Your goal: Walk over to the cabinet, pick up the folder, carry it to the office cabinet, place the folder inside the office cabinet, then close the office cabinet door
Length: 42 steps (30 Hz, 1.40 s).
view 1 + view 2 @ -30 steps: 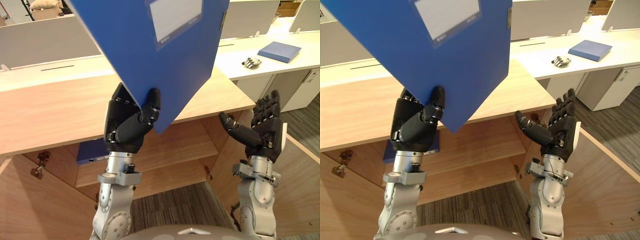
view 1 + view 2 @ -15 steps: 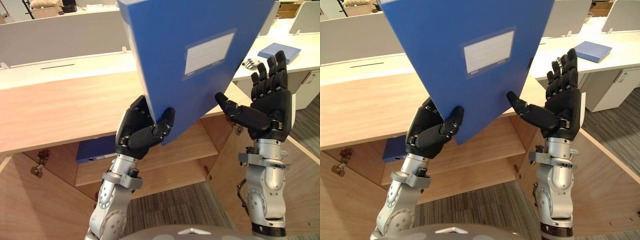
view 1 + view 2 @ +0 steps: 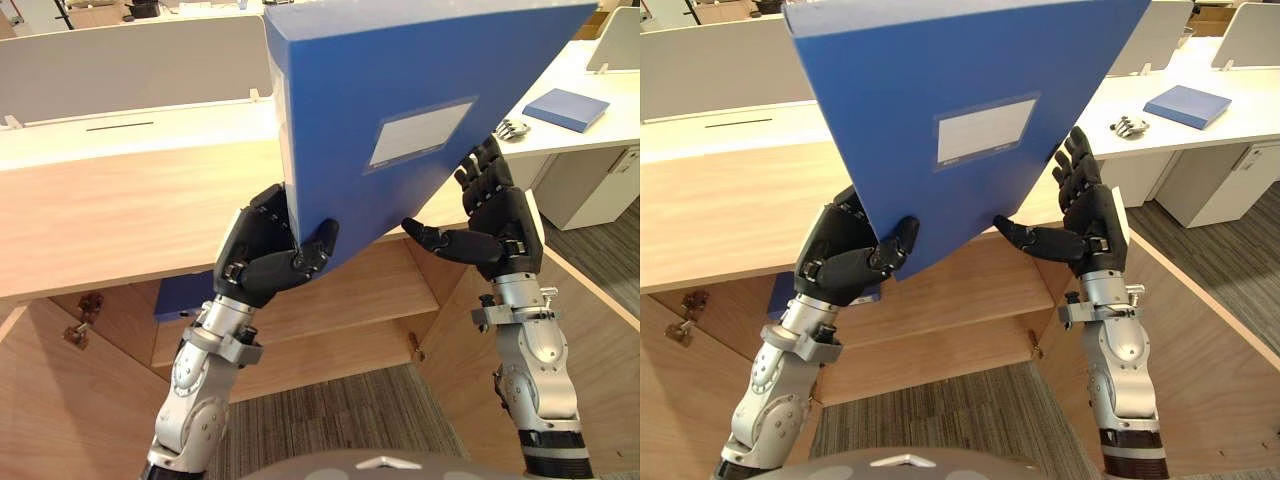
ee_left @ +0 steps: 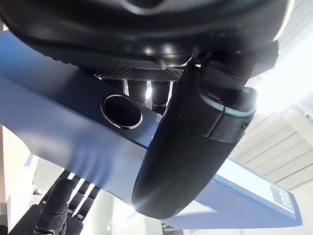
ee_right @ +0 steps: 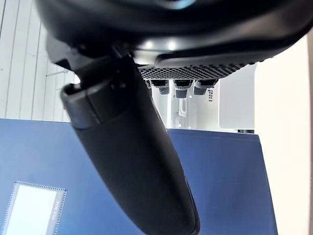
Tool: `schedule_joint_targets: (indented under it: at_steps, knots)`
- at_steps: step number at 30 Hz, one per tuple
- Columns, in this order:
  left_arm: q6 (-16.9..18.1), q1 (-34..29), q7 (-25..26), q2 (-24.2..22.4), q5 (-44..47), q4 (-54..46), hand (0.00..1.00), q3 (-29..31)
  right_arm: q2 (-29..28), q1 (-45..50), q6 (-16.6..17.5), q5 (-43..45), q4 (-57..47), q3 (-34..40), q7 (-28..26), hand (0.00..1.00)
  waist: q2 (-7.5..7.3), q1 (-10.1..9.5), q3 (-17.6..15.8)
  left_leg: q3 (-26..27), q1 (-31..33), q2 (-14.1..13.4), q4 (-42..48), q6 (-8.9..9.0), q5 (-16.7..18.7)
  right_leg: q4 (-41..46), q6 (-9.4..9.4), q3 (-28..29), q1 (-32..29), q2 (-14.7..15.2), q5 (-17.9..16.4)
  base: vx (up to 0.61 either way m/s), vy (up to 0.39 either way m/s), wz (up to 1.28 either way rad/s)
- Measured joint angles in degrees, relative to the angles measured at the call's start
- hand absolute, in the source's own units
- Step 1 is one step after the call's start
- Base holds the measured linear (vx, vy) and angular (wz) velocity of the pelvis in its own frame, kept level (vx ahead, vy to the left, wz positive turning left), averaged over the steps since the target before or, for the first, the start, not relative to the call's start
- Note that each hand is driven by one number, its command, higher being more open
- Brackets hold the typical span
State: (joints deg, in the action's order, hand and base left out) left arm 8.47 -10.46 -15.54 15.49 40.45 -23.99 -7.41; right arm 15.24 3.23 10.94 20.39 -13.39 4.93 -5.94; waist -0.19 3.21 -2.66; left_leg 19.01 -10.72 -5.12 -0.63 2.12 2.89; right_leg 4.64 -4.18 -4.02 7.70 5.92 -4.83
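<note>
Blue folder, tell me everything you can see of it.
The folder is a thick, smooth blue box file with a pale rectangular label on its face and a round finger hole in its spine. It is held up tilted, above the wooden cabinet. The left hand pinches its lower corner; the open right hand is at its right edge.

My head's two eyes look down on the folder (image 3: 345, 120) from near, sharing almost the whole scene around it. Each wrist camera faces the folder from very close.
</note>
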Motion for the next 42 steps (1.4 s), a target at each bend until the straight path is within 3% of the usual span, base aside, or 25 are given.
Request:
schedule_joint_targets:
  at_steps: [2,3,6,7,19,20,30,35,36,42]
  knots:
    - [-0.16,1.30,-0.19,0.05,0.00,1.62,0.00,0.26,0.88,-0.37,-0.69,-0.01,0.94,0.00,-1.03,1.00,-0.05,0.01,-0.02,-0.66,-0.02,0.23,-0.12,-0.23,-0.18,-0.02,-0.06,-0.25,-0.02,0.20,0.22,-0.01,0.005,0.14]
    - [-0.27,1.43,-0.25,0.07,0.00,1.82,0.00,0.43,0.87,-0.48,-0.87,-0.01,1.10,-0.07,-1.22,0.00,-0.08,0.00,-0.04,-0.72,0.01,0.24,-0.12,-0.25,-0.19,-0.02,-0.07,-0.24,-0.02,0.21,0.28,-0.01,0.005,0.09]
    - [-0.40,2.01,-0.90,0.38,0.05,2.01,0.00,1.34,0.88,-1.23,-1.03,-0.02,2.14,-1.05,-2.17,0.00,-0.52,-0.03,-0.27,-0.81,0.08,0.37,-0.14,-0.31,-0.23,-0.11,-0.10,-0.24,-0.03,0.35,0.45,0.00,0.000,0.00]
    - [-0.40,2.45,-1.19,0.39,0.06,2.37,0.00,1.49,0.90,-1.45,-1.05,-0.02,2.22,-1.59,-2.27,1.00,-0.54,-0.07,-0.26,-0.86,0.14,0.37,-0.15,-0.36,-0.26,-0.27,-0.05,-0.23,-0.02,0.35,0.68,0.00,0.000,0.00]
    - [-2.40,4.57,-2.01,-0.33,1.91,6.85,0.00,0.92,0.34,-6.30,-1.15,-0.16,3.08,-3.72,-2.54,1.00,-0.92,0.00,-0.45,-0.87,0.69,1.19,-0.45,-0.96,-0.71,-1.92,-0.51,-0.17,0.05,1.00,1.97,-0.02,0.003,0.00]
    - [-2.52,4.57,-2.17,-0.41,2.25,6.87,0.00,0.73,0.23,-6.44,-1.14,-0.17,3.08,-3.79,-2.33,0.00,-0.92,0.00,-0.45,-0.88,0.63,1.19,-0.59,-0.94,-0.79,-1.93,-0.51,-0.19,0.08,0.99,1.97,0.00,0.000,0.00]
    - [-2.64,4.57,-2.63,-0.63,4.14,8.06,0.00,-0.74,0.14,-7.06,-1.58,-0.23,3.09,-1.76,-1.08,0.00,-1.14,-0.05,-0.58,-0.91,0.06,1.42,-1.96,-1.00,-1.54,-1.97,-0.52,-0.23,0.08,0.99,1.97,0.00,-0.002,0.00]
    - [-0.81,4.58,-2.23,-0.69,4.57,10.59,0.00,0.02,0.84,-7.14,-1.93,-0.13,3.11,-1.41,-1.62,0.00,-1.20,0.01,-0.59,-0.89,0.11,1.40,-1.96,-0.98,-1.55,-2.12,-0.52,-0.21,0.08,0.95,1.98,0.00,0.000,0.00]
    - [-0.80,4.58,-2.21,-0.68,4.56,10.78,1.00,0.02,0.84,-7.16,-1.95,-0.14,3.10,-1.48,-1.90,0.00,-1.22,0.00,-0.59,-0.89,0.12,1.40,-1.96,-0.98,-1.55,-2.12,-0.52,-0.21,0.07,0.94,1.99,0.00,0.000,0.00]
    - [-1.03,4.57,-0.18,-0.63,1.45,12.65,1.00,0.10,0.29,-8.82,-1.92,-0.15,2.60,-3.22,-4.08,0.00,-1.34,0.06,-0.52,-0.92,0.52,1.41,-1.83,-0.98,-1.56,-2.56,-0.52,-0.22,0.00,0.96,2.39,-0.01,-0.004,0.00]
